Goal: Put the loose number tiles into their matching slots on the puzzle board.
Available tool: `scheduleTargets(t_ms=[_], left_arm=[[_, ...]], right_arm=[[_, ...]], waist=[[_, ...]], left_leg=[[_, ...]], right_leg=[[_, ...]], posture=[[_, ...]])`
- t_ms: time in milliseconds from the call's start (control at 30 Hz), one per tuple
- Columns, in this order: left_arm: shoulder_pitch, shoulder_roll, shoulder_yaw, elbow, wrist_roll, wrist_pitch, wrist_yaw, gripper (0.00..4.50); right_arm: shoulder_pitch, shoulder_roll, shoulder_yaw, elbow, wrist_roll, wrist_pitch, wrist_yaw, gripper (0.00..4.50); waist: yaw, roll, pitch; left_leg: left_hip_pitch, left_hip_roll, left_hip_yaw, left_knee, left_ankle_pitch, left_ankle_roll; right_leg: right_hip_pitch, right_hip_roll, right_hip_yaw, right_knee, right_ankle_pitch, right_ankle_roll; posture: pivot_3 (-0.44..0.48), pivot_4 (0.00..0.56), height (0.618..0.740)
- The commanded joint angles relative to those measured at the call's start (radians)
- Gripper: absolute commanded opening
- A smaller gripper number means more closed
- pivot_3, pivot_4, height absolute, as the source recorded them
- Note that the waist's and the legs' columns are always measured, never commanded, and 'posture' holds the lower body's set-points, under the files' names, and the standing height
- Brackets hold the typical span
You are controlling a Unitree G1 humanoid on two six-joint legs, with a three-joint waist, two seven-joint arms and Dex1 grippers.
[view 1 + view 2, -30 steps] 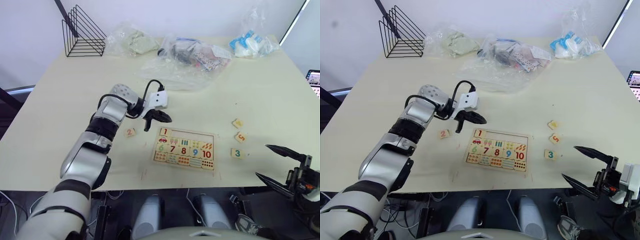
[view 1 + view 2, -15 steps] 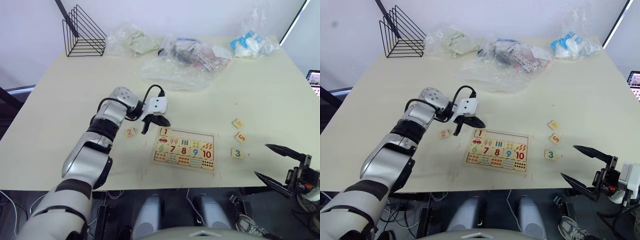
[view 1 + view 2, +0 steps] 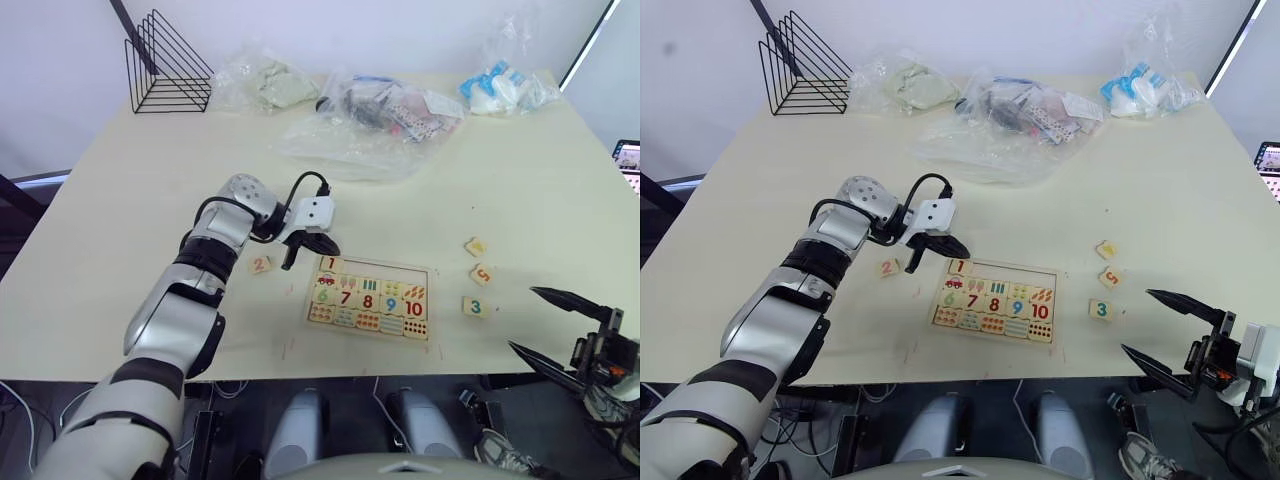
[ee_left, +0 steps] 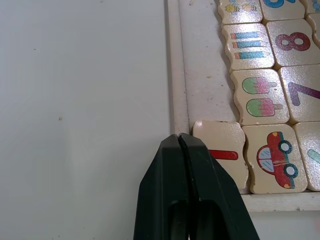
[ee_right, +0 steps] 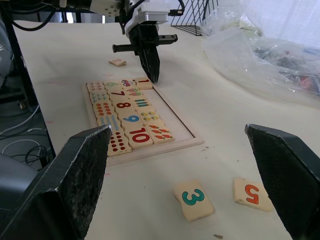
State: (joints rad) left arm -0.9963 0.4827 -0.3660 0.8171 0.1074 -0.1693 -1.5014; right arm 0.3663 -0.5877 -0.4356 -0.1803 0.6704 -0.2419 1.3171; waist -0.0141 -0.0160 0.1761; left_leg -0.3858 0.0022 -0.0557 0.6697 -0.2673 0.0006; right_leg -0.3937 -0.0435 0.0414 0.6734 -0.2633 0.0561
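The puzzle board [image 3: 368, 297] lies near the table's front middle. Its top row of slots [image 4: 205, 75] is bare except for tile 1 [image 3: 329, 265], which sits in the corner slot. My left gripper [image 4: 178, 137] is shut and empty, its tip at the board's rim right beside tile 1. Loose tile 2 [image 3: 260, 265] lies on the table left of the board. To the right of the board lie tile 3 [image 5: 192, 198], tile 5 [image 5: 252, 194] and one more tile [image 3: 475, 246] whose digit I cannot read. My right gripper [image 3: 522, 319] hangs open and empty off the table's front right edge.
A black wire rack [image 3: 165, 65] stands at the back left. Clear plastic bags [image 3: 370, 115] with items lie across the back of the table, one [image 3: 505, 88] at the back right. The table's front edge [image 3: 300, 372] runs just below the board.
My left gripper has dropped slightly toward the board's corner by tile 1. My right gripper has stayed still. The tiles have not moved.
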Motion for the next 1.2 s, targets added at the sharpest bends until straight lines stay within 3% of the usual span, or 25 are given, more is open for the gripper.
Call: scheduleTargets(t_ms=[33,1200], left_arm=[[0.003,0.013,0.002,-0.013,0.002,-0.018,-0.018,0.03],[-0.001,0.023,0.029,-0.011,-0.020,-0.040,-0.040,0.03]], right_arm=[[0.006,-0.016,-0.016,-0.032,0.010,0.001,-0.002,4.50],[-0.007,-0.011,-0.018,0.016,0.007,-0.020,0.027,4.50]], waist=[[0.000,0.000,0.000],[0.000,0.000,0.000]], left_leg=[[0.000,0.000,0.000,0.000,0.000,0.000],[0.000,0.000,0.000,0.000,0.000,0.000]], right_leg=[[0.000,0.000,0.000,0.000,0.000,0.000],[0.000,0.000,0.000,0.000,0.000,0.000]], posture=[[0.000,0.150,0.740],[0.000,0.150,0.740]])
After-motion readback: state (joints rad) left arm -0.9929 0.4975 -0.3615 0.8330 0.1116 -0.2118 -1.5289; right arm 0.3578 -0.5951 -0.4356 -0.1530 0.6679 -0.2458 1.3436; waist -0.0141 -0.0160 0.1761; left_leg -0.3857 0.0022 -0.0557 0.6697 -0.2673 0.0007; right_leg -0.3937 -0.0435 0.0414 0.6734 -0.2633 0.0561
